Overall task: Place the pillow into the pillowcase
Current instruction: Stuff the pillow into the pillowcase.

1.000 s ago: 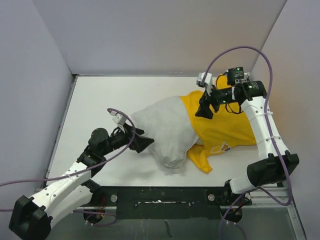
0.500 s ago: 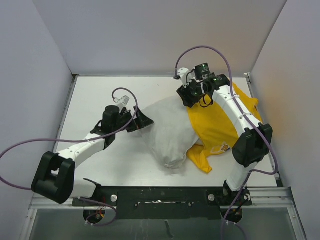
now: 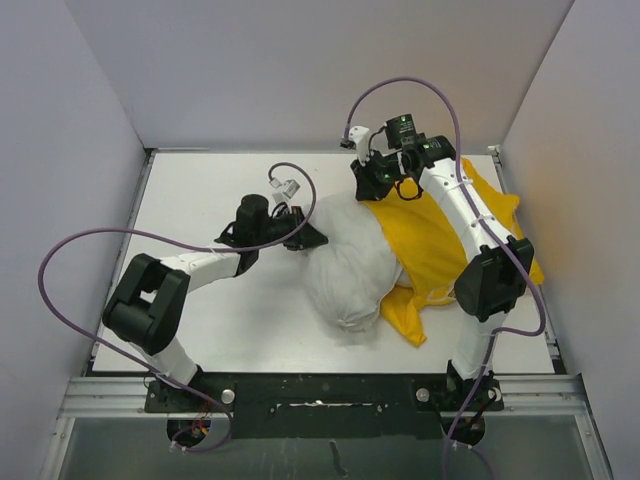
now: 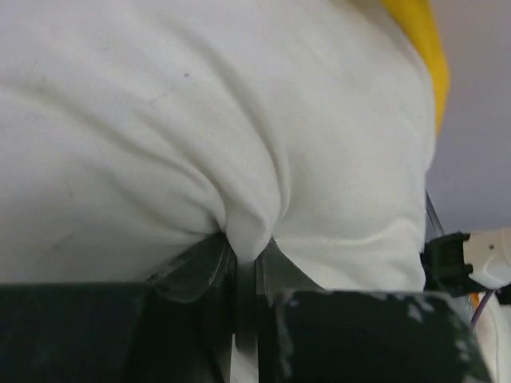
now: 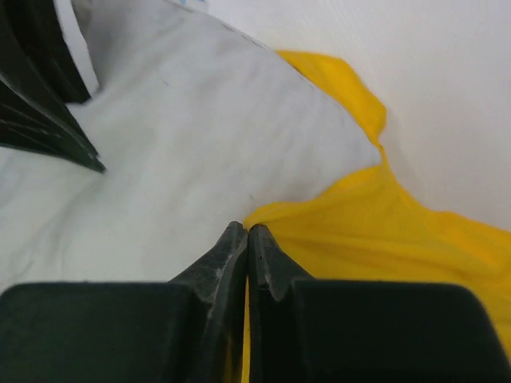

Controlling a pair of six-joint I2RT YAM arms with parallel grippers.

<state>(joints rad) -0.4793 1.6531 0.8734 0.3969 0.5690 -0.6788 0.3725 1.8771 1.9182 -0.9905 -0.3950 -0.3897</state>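
Observation:
The white pillow (image 3: 350, 265) lies mid-table with its right part inside the yellow pillowcase (image 3: 440, 250). My left gripper (image 3: 316, 238) is at the pillow's far left end. In the left wrist view it (image 4: 245, 251) is shut on a pinched fold of the pillow (image 4: 200, 120), with a strip of pillowcase (image 4: 419, 40) at the top right. My right gripper (image 3: 366, 192) is at the far side of the pillowcase mouth. In the right wrist view it (image 5: 248, 231) is shut on the yellow pillowcase (image 5: 383, 231) edge, right where it meets the pillow (image 5: 184, 120).
White walls (image 3: 300, 70) close in the table (image 3: 200, 190) at the back and both sides. A black metal rail (image 3: 320, 395) runs along the near edge. Purple cables (image 3: 80, 260) loop beside both arms. The left gripper's dark fingers (image 5: 40, 104) show in the right wrist view.
The left gripper moved right along the pillow's far left end and shut on its fabric. The right gripper shut on the pillowcase edge. The pillow shifted slightly right.

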